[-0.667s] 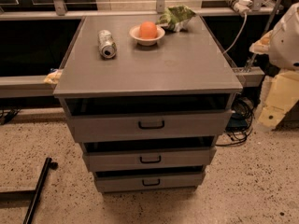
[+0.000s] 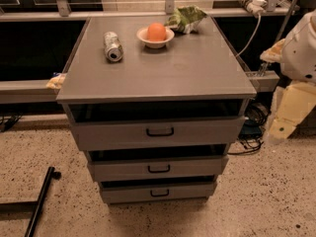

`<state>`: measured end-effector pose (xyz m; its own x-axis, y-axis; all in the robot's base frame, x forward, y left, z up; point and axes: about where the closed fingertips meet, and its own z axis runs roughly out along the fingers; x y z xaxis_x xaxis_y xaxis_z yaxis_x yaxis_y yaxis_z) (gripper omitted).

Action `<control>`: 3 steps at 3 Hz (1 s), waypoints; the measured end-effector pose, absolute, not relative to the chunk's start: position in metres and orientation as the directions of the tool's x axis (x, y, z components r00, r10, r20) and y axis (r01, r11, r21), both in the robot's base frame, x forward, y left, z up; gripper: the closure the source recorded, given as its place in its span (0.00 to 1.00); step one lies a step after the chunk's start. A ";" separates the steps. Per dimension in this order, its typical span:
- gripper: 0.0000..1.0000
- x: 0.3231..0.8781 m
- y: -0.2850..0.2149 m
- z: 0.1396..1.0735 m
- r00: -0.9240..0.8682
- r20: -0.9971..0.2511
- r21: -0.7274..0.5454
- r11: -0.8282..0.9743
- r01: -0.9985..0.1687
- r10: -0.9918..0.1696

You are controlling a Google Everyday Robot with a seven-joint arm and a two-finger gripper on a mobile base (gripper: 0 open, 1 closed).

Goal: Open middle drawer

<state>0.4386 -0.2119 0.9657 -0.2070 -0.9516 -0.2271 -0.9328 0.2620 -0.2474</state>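
The grey cabinet has three drawer fronts stacked one above the other. The middle drawer point(image 2: 158, 168) has a small black loop handle point(image 2: 159, 169) and looks pushed in, like the top drawer point(image 2: 159, 131) above it and the bottom drawer point(image 2: 159, 193) below it. My gripper point(image 2: 284, 127) hangs at the right edge of the view on the white and cream arm point(image 2: 303, 53). It is beside the cabinet's right side above top-drawer height, apart from all the handles.
On the cabinet top point(image 2: 163, 73) lie a can point(image 2: 113, 46) on its side, a bowl with an orange point(image 2: 156, 33) and a green bag point(image 2: 185, 18). Cables point(image 2: 252, 132) lie on the floor at the right. A black bar point(image 2: 39, 201) lies at the lower left.
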 end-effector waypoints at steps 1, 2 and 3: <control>0.00 0.436 -0.193 0.927 -0.169 -0.291 -0.227 0.239 -0.944 -0.942; 0.00 0.434 -0.174 0.877 -0.138 -0.356 -0.199 0.219 -0.955 -0.924; 0.00 0.427 -0.146 0.801 -0.094 -0.416 -0.162 0.176 -0.971 -0.905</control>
<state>0.4265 -0.1460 0.8011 -0.0941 -0.9046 -0.4157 -0.9709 0.1757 -0.1625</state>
